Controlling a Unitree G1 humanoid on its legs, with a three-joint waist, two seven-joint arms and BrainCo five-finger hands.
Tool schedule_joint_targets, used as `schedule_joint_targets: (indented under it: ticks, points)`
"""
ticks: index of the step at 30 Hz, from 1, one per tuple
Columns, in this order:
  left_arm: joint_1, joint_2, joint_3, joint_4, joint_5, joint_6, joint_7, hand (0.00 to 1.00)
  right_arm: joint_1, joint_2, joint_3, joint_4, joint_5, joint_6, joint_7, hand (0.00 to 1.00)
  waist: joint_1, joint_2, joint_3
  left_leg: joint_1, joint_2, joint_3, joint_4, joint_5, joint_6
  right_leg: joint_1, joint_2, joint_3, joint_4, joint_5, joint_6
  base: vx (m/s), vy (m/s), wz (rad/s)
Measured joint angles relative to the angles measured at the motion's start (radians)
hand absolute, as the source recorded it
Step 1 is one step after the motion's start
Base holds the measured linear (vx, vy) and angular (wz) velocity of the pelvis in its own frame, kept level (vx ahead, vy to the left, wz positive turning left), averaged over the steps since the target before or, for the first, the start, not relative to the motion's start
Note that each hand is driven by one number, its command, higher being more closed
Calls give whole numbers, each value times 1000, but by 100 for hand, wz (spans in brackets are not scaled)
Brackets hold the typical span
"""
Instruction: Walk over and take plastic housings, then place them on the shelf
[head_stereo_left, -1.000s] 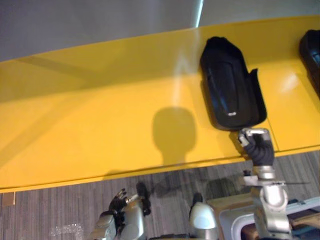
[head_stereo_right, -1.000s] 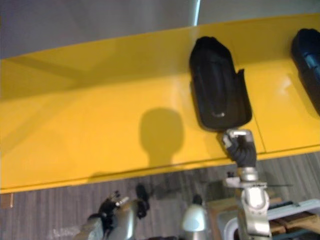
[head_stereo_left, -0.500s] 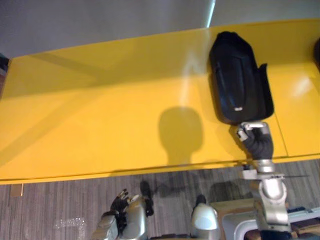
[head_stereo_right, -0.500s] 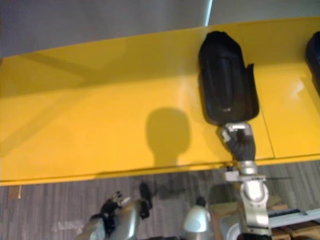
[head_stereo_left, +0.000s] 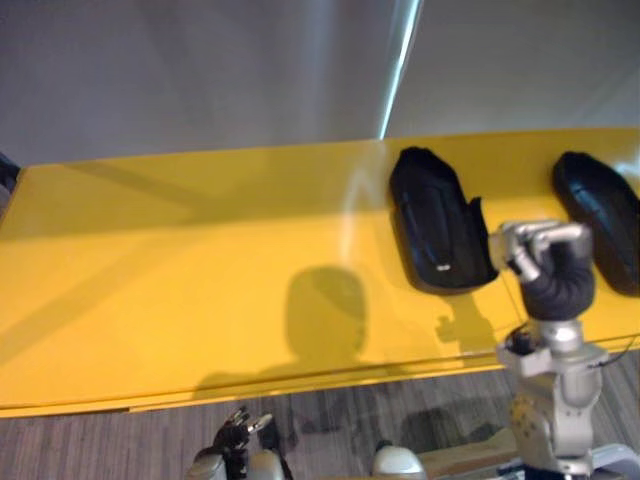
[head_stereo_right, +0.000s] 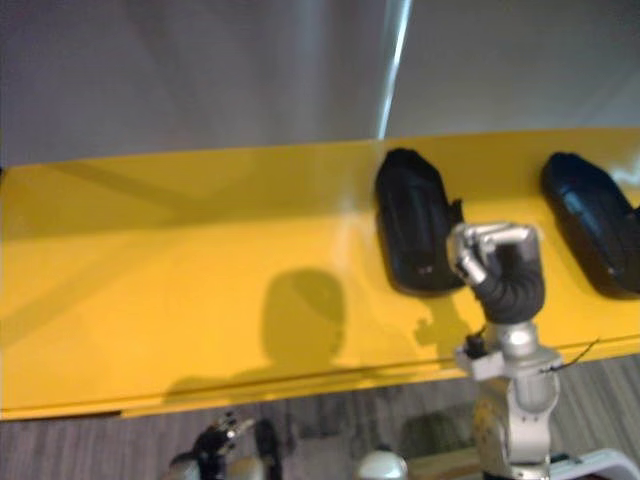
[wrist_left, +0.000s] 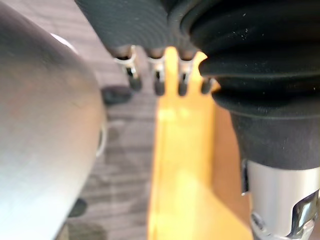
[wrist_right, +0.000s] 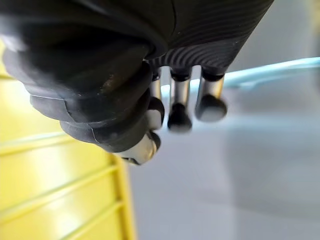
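a long yellow shelf (head_stereo_left: 150, 270) crosses the middle of the frame, with a grey wall (head_stereo_left: 200, 70) above it and a striped grey floor (head_stereo_left: 100, 445) along the bottom edge. two black plastic housings lie on the shelf in the right half. the nearer housing (head_stereo_left: 437, 232) sits right of centre, its length running toward the wall. the second housing (head_stereo_left: 600, 215) is at the right edge, well apart from the first.

the right robot hand (head_stereo_left: 530, 245) stands over the front part of the shelf between the two, just beside the lower right corner of the nearer housing. it looks clear of that housing, though the angle makes this hard to judge. its fingers bend over toward the left; in its wrist view they hang loosely side by side and hold nothing.

the left robot hand (head_stereo_left: 237, 440) shows low at the bottom edge, left of centre, over the floor. its fingers are loosely extended and empty.
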Motion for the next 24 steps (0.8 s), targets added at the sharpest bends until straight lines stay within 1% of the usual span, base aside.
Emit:
schedule_joint_targets:
  ticks: [1, 2, 3, 5, 6, 8, 9, 10, 11, 12, 13, 14, 15, 16, 17, 18, 19, 20, 21, 22, 23, 24]
  points:
    - [0, -2, 1, 12, -2, 7, 1, 0, -28, -1, -23, -2, -20, 0, -49, 0, 3, 0, -18, 2, 1, 0, 0, 0, 0, 3, -1, 0, 0, 10, 3, 15, 28, 4]
    - [-2, -3, 3, 21, -5, 14, 1, 0, -55, -5, -48, -3, -55, 2, -109, 0, 6, 1, -22, 10, 2, 0, 0, 1, 2, 11, 1, 0, 0, 19, -7, 6, 28, 4]
    - [-1, -3, 4, 25, -7, 17, 1, 0, -62, -9, -60, -3, -74, 4, -138, 0, 7, 2, -31, 9, 2, 0, 0, 1, 2, 10, 1, -1, -1, 21, -9, 0, 0, 0]
    - [3, -5, 7, 39, -9, 37, 4, 0, -89, -18, -107, 0, -121, 23, -249, 0, 9, 1, -46, 8, 2, 0, -1, 4, 5, 10, 2, 0, -1, 23, -8, -50, 22, 2]
    - [3, -5, 11, 48, -10, 39, 7, 0, -92, -20, -121, 2, -124, 32, -276, 0, 9, 1, -49, 7, 2, 0, -2, 6, 8, 9, 2, 0, -1, 23, -8, -75, 6, -1]
    - [10, -7, 44, 66, -39, 46, 15, 0, -88, -28, -183, 25, -137, 59, -363, 0, 7, 7, -57, 4, 4, 0, -9, 14, 11, 6, 4, 0, -1, 23, -9, -100, -3, -2]
    - [16, -9, 45, 70, -47, 47, 18, 0, -77, -35, -217, 58, -140, 66, -414, 0, 6, 13, -73, -7, 6, 0, -10, 18, 12, -5, 6, 1, -2, 22, -11, -85, -2, -3]
    - [17, -10, 45, 75, -48, 49, 18, 0, -71, -36, -231, 76, -139, 71, -437, 0, 6, 16, -81, -14, 7, 0, -10, 20, 12, -11, 8, 1, -4, 21, -12, -127, 7, -8]
    - [18, -9, 48, 85, -48, 49, 19, 0, -58, -36, -246, 125, -139, 80, -485, 0, 5, 15, -82, -10, 3, 5, -10, 27, 10, -7, 10, 0, -14, 19, -15, -130, -1, -16]
    - [19, -9, 67, 93, -48, 49, 22, 0, -36, -35, -251, 180, -143, 85, -527, 0, 5, 13, -89, -9, 2, 11, -11, 30, 9, -5, 11, 0, -26, 9, -29, -163, -8, -21]
    - [21, -9, 74, 97, -48, 49, 23, 0, -24, -34, -252, 209, -147, 86, -546, 0, 5, 12, -92, -10, 1, 14, -11, 32, 7, -5, 10, 0, -33, 2, -33, -167, -35, -27]
    - [24, -8, 85, 99, -48, 49, 31, 0, 1, -29, -254, 266, -147, 86, -582, 0, 5, 6, -95, -12, -2, 24, -11, 35, 0, -6, 6, 0, -46, -24, -25, -171, -56, -14]
    - [28, -13, 103, 102, -48, 50, 41, 0, 29, -21, -265, 323, -149, 91, -619, 0, -2, 15, -98, -14, 5, 20, -11, 40, 0, -7, 13, -4, -43, -30, -16, -171, -59, -5]
    - [37, -17, 111, 101, -49, 50, 43, 0, 47, -16, -275, 346, -149, 94, -640, 0, -8, 17, -99, -14, 9, 20, -11, 41, 0, -8, 16, -9, -41, -34, -17, -151, -45, 14]
    - [52, -24, 115, 99, -49, 48, 45, 0, 85, 1, -303, 388, -150, 93, -682, 0, -19, 26, -107, -11, 13, 21, -11, 41, 1, -4, 16, -19, -37, -42, -16, -101, -19, 12]
    - [56, -28, 118, 99, -48, 45, 47, 0, 123, 15, -340, 431, -150, 86, -732, 0, -20, 36, -114, -11, 14, 25, -11, 41, 1, -4, 17, -21, -36, -44, -14, -76, -7, 9]
    - [58, -30, 120, 98, -48, 43, 47, 0, 140, 22, -356, 459, -148, 81, -754, 0, -21, 38, -116, -12, 15, 26, -11, 41, 1, -6, 17, -21, -36, -45, -14, -39, 4, 4]
    - [62, -32, 130, 97, -48, 38, 49, 0, 167, 38, -384, 514, -146, 68, -792, 0, -22, 39, -116, -15, 15, 28, -11, 41, 1, -7, 17, -22, -36, -45, -14, -21, 13, 4]
    - [70, -34, 147, 90, -48, 35, 52, 0, 193, 76, -425, 568, -142, 45, -836, 0, -22, 36, -117, -20, 15, 30, -11, 42, 2, -9, 16, -23, -37, -45, -14, -10, 16, 5]
    - [73, -34, 152, 87, -48, 35, 53, 0, 199, 93, -440, 585, -135, 34, -845, 0, -24, 35, -117, -22, 14, 31, -11, 44, 5, -11, 16, -23, -39, -45, -14, 0, 0, 0]
    - [78, -32, 152, 85, -48, 36, 57, 0, 206, 119, -458, 623, -118, 12, -854, 0, -31, 31, -118, -25, 12, 33, -11, 45, 6, -13, 14, -22, -41, -44, -14, 42, 30, 0]
    - [79, -30, 152, 82, -47, 36, 58, 0, 210, 128, -461, 644, -117, 5, -855, 0, -34, 27, -116, -25, 11, 35, -11, 45, 6, -13, 13, -21, -41, -43, -13, 52, 32, 0]
